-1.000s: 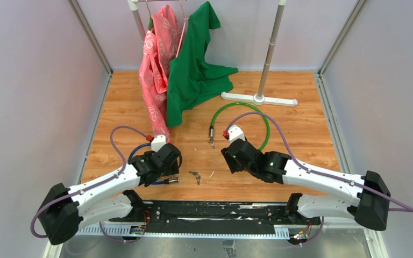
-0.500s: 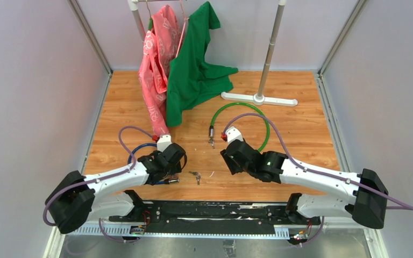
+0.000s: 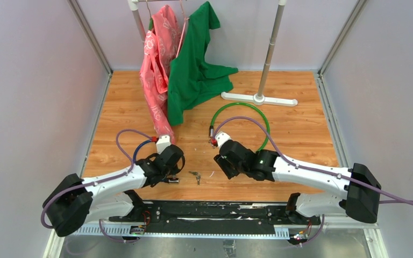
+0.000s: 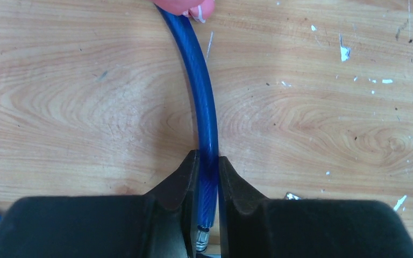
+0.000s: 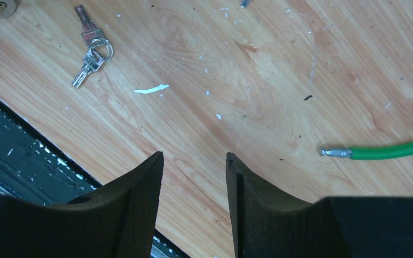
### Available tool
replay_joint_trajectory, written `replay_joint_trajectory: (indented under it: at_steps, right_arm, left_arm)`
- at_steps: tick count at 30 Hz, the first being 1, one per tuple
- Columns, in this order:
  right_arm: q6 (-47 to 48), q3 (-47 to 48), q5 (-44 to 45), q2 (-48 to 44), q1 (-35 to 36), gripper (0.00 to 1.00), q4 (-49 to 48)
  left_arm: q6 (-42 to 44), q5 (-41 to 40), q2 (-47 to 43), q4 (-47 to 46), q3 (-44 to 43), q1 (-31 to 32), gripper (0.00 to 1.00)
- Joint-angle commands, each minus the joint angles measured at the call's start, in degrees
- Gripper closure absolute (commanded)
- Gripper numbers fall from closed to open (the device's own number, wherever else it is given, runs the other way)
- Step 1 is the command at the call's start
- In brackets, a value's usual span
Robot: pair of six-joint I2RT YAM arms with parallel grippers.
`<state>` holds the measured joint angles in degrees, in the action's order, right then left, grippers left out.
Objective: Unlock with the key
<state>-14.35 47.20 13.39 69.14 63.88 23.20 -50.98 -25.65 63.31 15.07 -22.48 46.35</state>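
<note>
Over the tabletop, the left end effector is just clamping the blue cable lock steady while the right end effector, parted, is approaching the keys.

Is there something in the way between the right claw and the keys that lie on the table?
Nothing visible does. In the right wrist view only bare wood with a few small white chips lies between the open right claw and the keys, which lie flat toward the upper left of that view.
</note>
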Motion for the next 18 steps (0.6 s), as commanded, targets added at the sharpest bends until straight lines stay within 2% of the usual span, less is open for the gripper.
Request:
replay_joint_trajectory:
  at_steps: [1, 11, 18]
  right_arm:
    - [1.5, 1.2, -2.9, 0.6, 1.3, 0.51, 1.3]
    - [-0.3, 0.8, -4.0, -1.4, 1.8, 0.58, 1.2]
    - [-3.6, 0.0, -5.5, -5.1, 1.9, 0.59, 0.5]
  left_arm:
    - [-1.0, 3.8, -3.0, 7.0, 3.1, 0.5, 0.96]
    - [-2.4, 5.6, -16.3, 17.4, 1.7, 2.6, 1.0]
    - [-2.9, 9.3, -24.1, 20.0, 1.2, 5.6, 1.0]
